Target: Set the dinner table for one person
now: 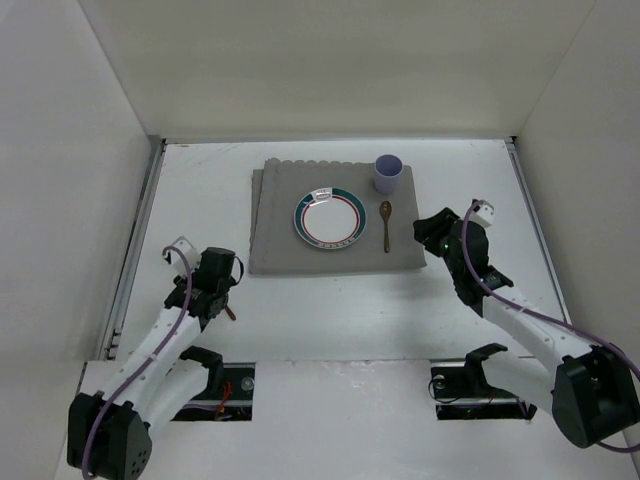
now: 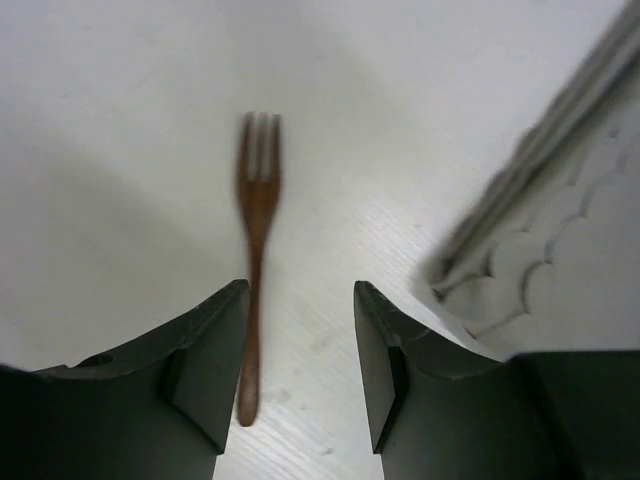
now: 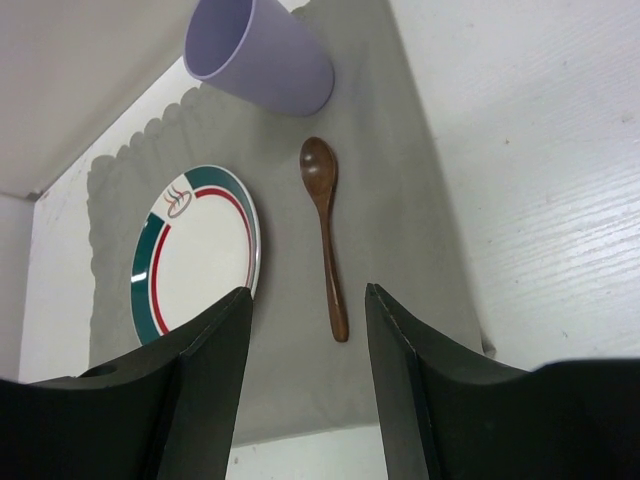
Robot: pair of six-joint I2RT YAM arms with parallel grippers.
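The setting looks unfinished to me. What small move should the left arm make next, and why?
Probably lower the left gripper and close on the fork: it lies on the dinner table between the open fingers, off the placemat.

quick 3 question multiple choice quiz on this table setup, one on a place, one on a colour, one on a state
1. The wooden spoon lies:
A. on the placemat, right of the plate
B. off the placemat
C. held by an arm

2. The cup is:
A. green
B. red
C. lavender

3. The left gripper is:
A. shut on the fork
B. open, the fork lying loose on the dinner table
C. shut on nothing

Answers:
1. A, the top view shows it on the grey mat beside the plate.
2. C, it looks pale purple in the top and right wrist views.
3. B, the left wrist view shows a gap between the fingers and the fork flat on the table.
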